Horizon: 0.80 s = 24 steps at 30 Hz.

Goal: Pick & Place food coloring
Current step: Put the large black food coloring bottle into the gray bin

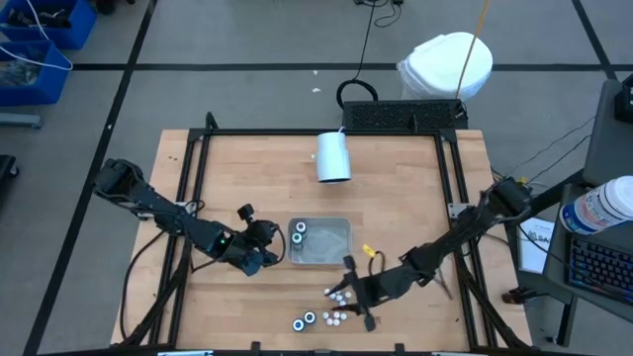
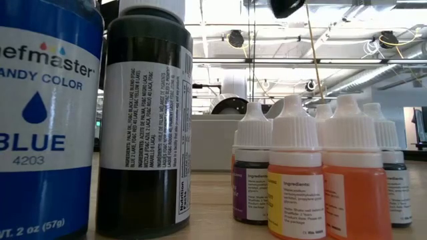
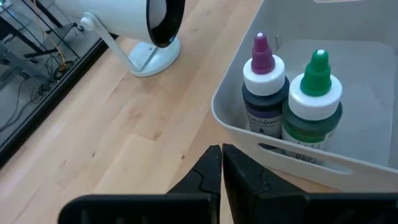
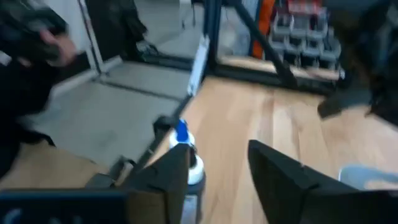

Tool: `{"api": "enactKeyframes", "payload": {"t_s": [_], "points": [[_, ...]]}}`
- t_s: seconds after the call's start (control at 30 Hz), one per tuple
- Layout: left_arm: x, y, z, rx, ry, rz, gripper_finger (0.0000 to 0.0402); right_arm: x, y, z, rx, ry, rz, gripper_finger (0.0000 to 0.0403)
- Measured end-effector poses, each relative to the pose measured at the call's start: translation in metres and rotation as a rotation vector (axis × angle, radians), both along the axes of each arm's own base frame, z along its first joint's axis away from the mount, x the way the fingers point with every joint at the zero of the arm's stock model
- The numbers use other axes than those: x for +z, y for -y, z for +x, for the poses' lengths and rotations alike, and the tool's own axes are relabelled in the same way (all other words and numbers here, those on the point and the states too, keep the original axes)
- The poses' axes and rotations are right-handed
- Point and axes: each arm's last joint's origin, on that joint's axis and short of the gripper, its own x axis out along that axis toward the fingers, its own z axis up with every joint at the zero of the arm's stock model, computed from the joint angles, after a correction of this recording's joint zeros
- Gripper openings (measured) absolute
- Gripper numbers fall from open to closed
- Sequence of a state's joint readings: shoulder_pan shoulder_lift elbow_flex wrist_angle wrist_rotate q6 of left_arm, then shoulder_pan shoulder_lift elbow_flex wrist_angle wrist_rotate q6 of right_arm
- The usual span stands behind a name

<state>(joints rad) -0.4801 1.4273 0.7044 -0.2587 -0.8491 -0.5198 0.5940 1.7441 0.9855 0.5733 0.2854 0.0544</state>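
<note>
Landmark: the tray (image 1: 331, 242), resting on the table (image 1: 396, 188) near its middle.

Inside the tray, two food coloring bottles (image 1: 299, 233) stand upright side by side against its left wall; the same pair shows in the left wrist view (image 3: 292, 99), just behind the near wall (image 3: 249, 134).

The left gripper (image 1: 259, 259) lies just left of the tray, outside it.

A white cylinder on a round-based stand sits behind the tray, well apart from it.

A cluster of bottles (image 1: 336, 297) stands in front of the tray, toward the table's near edge. The right gripper (image 1: 358, 297) is at that cluster's right side.
</note>
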Motion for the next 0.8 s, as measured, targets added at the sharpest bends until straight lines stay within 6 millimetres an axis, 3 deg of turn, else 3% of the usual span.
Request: {"api": "enactKeyframes", "payload": {"t_s": [0.13, 0.3, 0.8], "points": [[0.000, 0.000, 0.000, -0.009, -0.010, 0.025, 0.0024, -0.010, -0.016, 0.022, -0.003, -0.103, -0.057, 0.0194], [0.000, -0.001, -0.001, -0.013, -0.021, 0.042, 0.0024, -0.011, -0.027, 0.044, -0.010, -0.108, -0.063, 0.0198], [0.000, -0.001, 0.000, -0.027, -0.033, 0.059, 0.0024, -0.031, -0.028, 0.053, -0.010, -0.163, -0.017, 0.0199]]}}
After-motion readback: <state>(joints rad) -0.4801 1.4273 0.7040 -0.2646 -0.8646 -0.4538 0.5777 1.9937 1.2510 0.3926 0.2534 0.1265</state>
